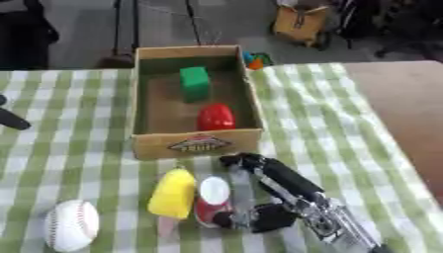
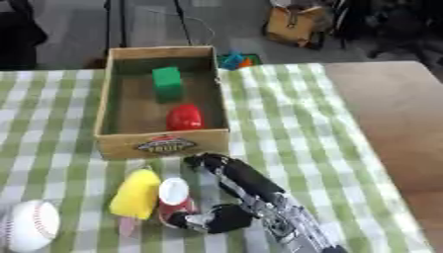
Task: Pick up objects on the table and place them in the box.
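Note:
A cardboard box (image 1: pixel 197 143) stands at the table's middle back. Inside it are a green block (image 1: pixel 195 83) and a red rounded object (image 1: pixel 215 117). In front of the box lie a yellow object with a pink stick (image 1: pixel 173 193), a red can with a white lid (image 1: pixel 212 197) and a baseball (image 1: pixel 71 225) at the lower left. My right hand (image 1: pixel 275 216) comes in from the lower right. Its straight fingers (image 1: pixel 259 170) lie along the can's right side, reaching toward the box, and its thumb touches the can's lower end. A black part of my left hand (image 1: pixel 12 119) shows at the left edge.
A green and white checked cloth (image 1: pixel 320 123) covers the table, with bare brown tabletop (image 1: pixel 407 108) on the right. Small orange and blue items (image 1: pixel 255 60) sit just behind the box's right corner. A brown bag (image 1: pixel 298 22) stands on the floor beyond.

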Robot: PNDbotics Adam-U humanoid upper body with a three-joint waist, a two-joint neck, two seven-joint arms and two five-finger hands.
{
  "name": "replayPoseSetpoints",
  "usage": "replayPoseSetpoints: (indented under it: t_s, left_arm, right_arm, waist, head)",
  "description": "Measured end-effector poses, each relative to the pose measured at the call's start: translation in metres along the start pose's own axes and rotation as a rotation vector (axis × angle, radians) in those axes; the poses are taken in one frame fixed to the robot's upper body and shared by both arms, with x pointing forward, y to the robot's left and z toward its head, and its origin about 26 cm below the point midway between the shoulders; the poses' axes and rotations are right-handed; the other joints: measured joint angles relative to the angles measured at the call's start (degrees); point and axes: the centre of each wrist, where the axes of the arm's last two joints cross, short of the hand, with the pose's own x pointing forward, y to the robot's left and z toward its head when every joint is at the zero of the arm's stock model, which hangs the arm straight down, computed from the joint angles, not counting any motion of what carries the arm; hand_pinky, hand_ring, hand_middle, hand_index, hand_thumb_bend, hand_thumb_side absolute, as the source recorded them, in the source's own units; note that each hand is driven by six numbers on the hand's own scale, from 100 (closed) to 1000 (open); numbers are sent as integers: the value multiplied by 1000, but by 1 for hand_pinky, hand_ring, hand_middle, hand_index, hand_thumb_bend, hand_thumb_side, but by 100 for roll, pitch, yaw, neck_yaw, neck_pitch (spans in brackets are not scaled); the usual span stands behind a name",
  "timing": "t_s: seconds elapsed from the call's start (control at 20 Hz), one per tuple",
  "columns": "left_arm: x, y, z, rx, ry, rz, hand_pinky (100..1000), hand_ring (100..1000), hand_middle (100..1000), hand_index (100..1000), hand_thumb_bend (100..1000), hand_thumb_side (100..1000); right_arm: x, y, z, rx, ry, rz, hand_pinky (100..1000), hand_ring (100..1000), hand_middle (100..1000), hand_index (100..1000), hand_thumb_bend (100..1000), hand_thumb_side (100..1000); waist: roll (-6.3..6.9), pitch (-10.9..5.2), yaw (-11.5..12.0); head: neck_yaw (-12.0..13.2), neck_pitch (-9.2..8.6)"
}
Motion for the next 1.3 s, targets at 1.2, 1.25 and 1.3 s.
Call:
replayPoseSetpoints:
  t_s: [1.2,1.25,1.3]
  left_arm:
    - [0,1,3,-14,16,-4,506,512,590,612,145,863]
    - [0,1,3,-14,16,-4,506,512,590,612,144,861]
    - [0,1,3,-14,16,-4,505,512,590,612,143,859]
  right_arm:
    - [16,-16,19,-22,28,32,831,890,768,893,665,794]
    - [19,-19,20,-26,27,32,831,892,769,893,664,796]
    - [21,-21,20,-29,25,33,830,891,768,892,662,797]
  waist:
    - [-145,-61,-77]
    - [-147,-72,-77]
    - [-148,-77,-77]
  head:
    - [107,25]
    - [108,28]
    - [109,30]
